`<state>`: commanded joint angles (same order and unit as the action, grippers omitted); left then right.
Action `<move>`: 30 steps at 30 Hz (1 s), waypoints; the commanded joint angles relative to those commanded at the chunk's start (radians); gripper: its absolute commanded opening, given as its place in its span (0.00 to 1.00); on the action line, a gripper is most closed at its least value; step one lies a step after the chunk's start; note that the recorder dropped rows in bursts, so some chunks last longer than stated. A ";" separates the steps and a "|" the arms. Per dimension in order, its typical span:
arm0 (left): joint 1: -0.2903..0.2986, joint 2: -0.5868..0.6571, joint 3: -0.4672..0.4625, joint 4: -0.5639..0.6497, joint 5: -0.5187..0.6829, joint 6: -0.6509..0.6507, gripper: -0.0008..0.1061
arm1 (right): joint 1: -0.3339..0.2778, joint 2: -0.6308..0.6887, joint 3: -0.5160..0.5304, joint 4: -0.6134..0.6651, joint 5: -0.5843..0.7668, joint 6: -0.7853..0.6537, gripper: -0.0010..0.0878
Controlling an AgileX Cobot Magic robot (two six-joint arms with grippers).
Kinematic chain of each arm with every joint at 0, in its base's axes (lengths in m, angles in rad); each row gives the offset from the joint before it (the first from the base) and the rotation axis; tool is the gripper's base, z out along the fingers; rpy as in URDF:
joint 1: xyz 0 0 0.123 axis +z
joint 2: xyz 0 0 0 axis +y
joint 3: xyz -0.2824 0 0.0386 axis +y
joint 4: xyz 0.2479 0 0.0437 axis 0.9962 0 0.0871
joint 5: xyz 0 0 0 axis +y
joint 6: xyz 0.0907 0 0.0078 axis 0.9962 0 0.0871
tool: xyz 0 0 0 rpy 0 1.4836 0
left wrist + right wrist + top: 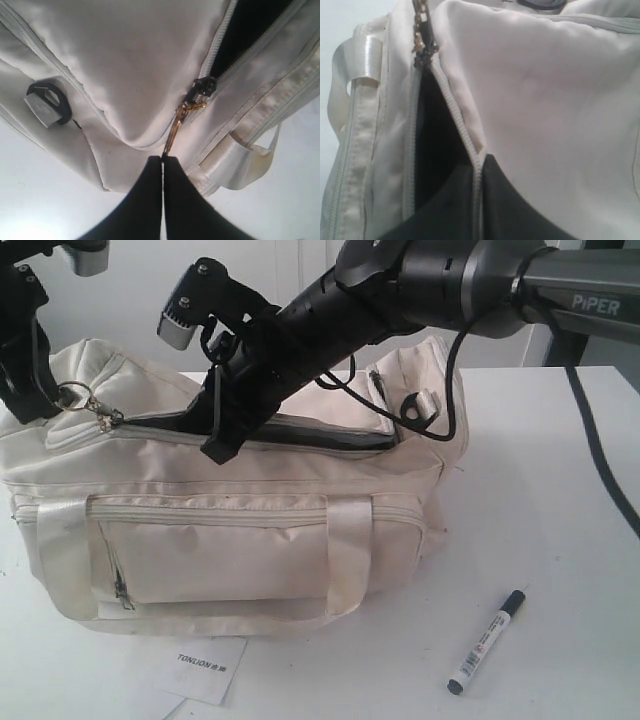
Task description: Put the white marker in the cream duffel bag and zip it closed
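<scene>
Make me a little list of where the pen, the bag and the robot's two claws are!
white marker: lying on the table, outside the bag
cream duffel bag: on the table, top zipper open
left gripper: shut on the gold zipper pull
right gripper: shut on the bag's open zipper edge
paper tag: on the table, in front of the bag

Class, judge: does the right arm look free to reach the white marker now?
Probably not at once: the right gripper is shut on the zipper edge of the cream duffel bag. The white marker lies on bare table, so after letting go the way looks clear.
</scene>
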<state>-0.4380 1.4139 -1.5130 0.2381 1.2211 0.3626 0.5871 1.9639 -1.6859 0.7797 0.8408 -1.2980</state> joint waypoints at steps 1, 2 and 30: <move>0.000 0.000 0.000 0.002 0.000 0.000 0.01 | 0.000 0.000 0.000 0.001 0.003 0.000 0.01; 0.000 0.000 0.000 0.002 0.000 0.000 0.01 | 0.000 0.000 0.000 -0.003 0.007 0.000 0.01; 0.134 -0.002 0.000 -0.029 0.000 0.022 0.01 | 0.000 0.000 0.000 -0.014 0.008 0.004 0.01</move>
<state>-0.3043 1.4123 -1.5130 0.2095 1.2211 0.3847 0.5871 1.9639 -1.6859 0.7653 0.8489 -1.2936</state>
